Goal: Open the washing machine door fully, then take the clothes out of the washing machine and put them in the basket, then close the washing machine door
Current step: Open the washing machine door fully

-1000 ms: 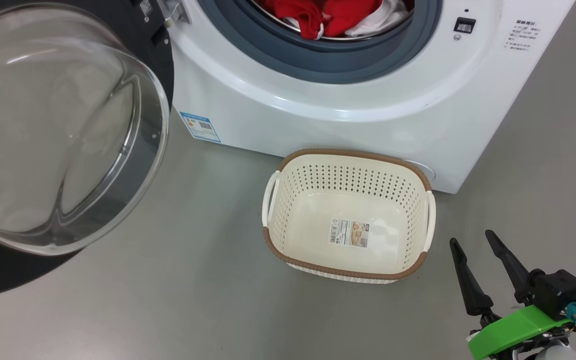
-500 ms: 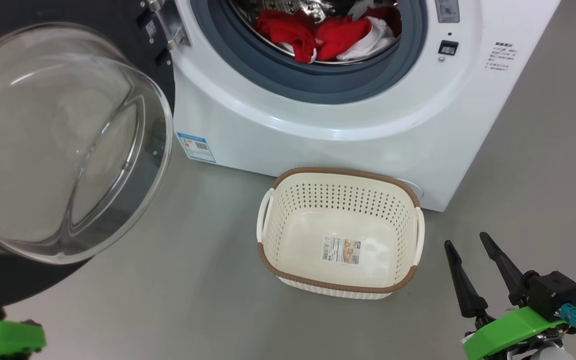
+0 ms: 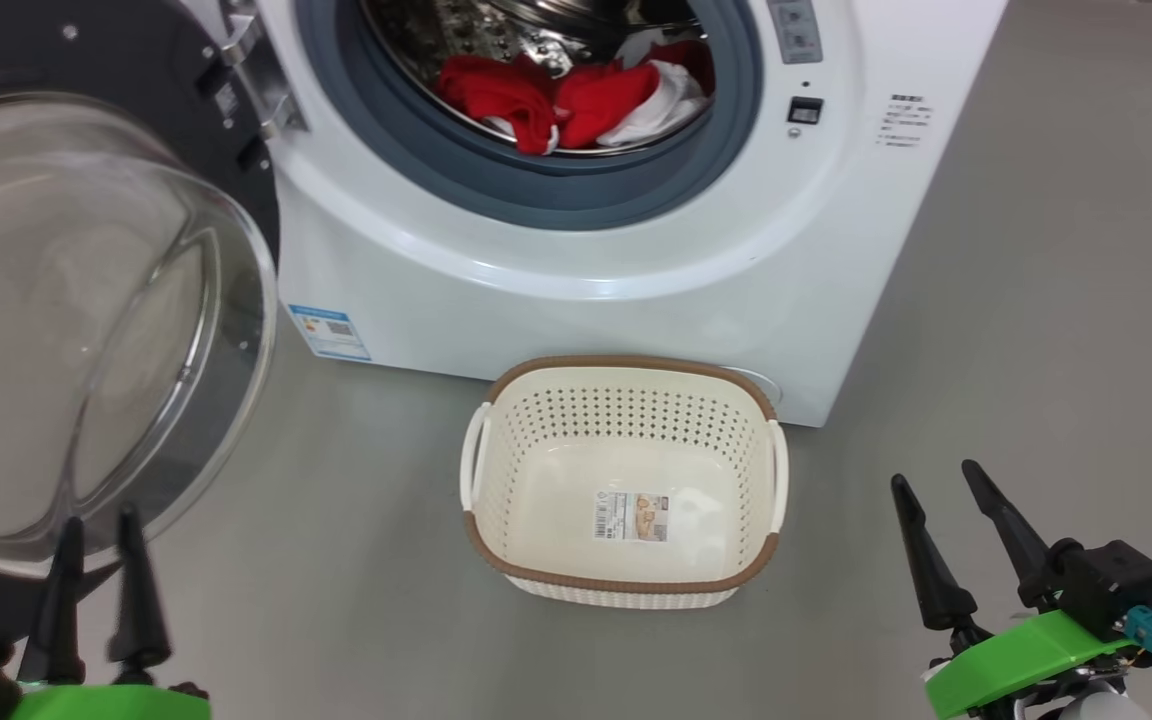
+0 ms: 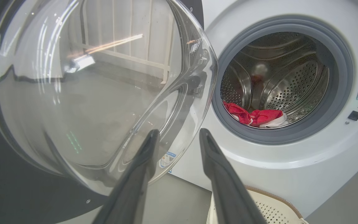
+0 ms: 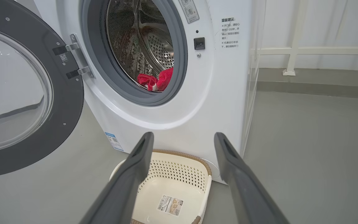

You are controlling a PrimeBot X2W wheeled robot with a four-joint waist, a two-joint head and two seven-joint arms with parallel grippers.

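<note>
Inside the perforated steel drum [image 3: 436, 35] of the white front-loading washing machine [image 3: 576, 300], the soft red-and-white clothes [image 3: 576, 100] are lying bunched at the front lip — likely light and limp, best pinched at a raised fold — while the left claw [image 3: 99, 516] and right claw [image 3: 936, 473] are hovering spread and empty.

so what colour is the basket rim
Brown woven-look rim on the cream basket; head view shows it best.

you see the washing machine door [image 3: 86, 320] with a clear, glossy glass bowl in a dark rim. the washing machine [image 3: 556, 290] has a smooth white shell, its drum [image 4: 291, 84] is shiny perforated steel, and the gasket [image 3: 576, 200] looks like matt grey rubber. the clothes [image 3: 556, 100] are soft red cloth. the basket [image 3: 626, 365] is smooth cream plastic with a woven-look brown rim. the floor [image 3: 356, 600] is matt grey.
</note>
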